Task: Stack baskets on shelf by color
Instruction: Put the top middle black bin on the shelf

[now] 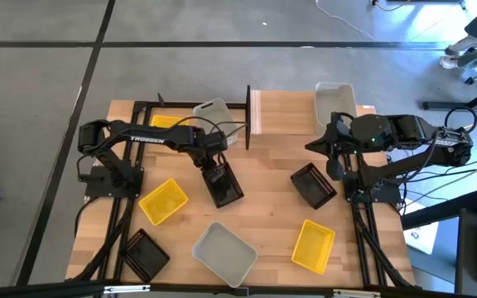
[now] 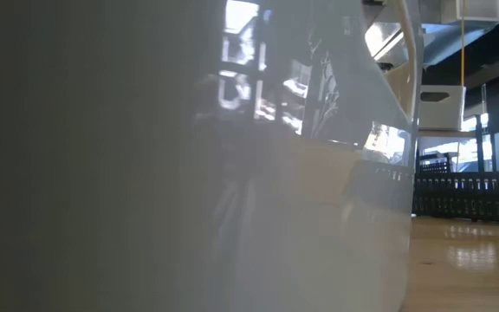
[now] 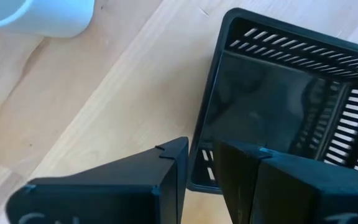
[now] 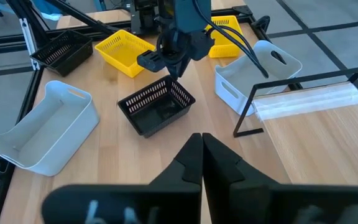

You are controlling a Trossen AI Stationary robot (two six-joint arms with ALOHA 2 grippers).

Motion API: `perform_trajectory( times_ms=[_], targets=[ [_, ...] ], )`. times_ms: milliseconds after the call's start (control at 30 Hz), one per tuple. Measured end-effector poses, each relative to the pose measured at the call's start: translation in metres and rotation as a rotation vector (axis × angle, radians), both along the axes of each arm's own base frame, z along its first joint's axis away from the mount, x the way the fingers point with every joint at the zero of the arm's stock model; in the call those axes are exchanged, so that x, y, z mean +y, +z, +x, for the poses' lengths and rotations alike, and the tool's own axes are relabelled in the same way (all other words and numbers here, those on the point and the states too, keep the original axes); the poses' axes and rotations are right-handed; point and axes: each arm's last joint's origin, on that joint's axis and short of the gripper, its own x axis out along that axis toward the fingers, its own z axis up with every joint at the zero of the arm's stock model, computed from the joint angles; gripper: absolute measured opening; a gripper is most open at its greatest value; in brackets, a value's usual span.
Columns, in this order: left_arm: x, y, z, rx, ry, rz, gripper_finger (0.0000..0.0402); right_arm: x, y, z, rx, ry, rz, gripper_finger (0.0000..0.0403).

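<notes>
So my left gripper (image 1: 214,170) is hanging right over the short wall of a black slatted basket (image 1: 224,187) in the middle of the table, fingers spread a little, one either side of that rim as far as the left wrist view shows, not yet clamped on it. The risk as I see it: that wall is thin and slatted, so if I come down slightly off, a fingertip lands on top of the rim, tips the basket or shoves it across the wood instead of straddling it. A grab at one end also means it will probably swing once lifted. The shelf (image 1: 292,112) is at the far edge, with a whitish basket (image 1: 335,105) already on it and another whitish one (image 1: 211,116) just beside its black post (image 1: 248,116), so carrying over there I could clip that post or bump that bin. My right gripper (image 4: 202,139) is pressed together, empty, waiting over the shelf side. Other baskets are scattered around: yellow (image 1: 163,201), black (image 1: 314,185).
</notes>
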Motion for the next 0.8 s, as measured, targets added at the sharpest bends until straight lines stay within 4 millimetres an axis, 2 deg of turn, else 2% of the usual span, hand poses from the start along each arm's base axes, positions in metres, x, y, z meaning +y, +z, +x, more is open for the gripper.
perform_trajectory(
  times_ms=[167, 467, 800],
  targets=[
    [0.000, -0.001, 0.000, 0.003, -0.017, 0.006, 0.0066, 0.000, 0.000, 0.000, 0.000, 0.000, 0.000, 0.0000],
    [0.000, -0.023, 0.011, 0.047, -0.041, 0.002, 0.0066, 0.000, 0.000, 0.000, 0.000, 0.000, 0.000, 0.0000],
    [0.001, -0.034, 0.017, 0.058, -0.057, 0.005, 0.0066, 0.000, 0.000, 0.000, 0.002, 0.000, -0.001, 0.0000]
  ],
)
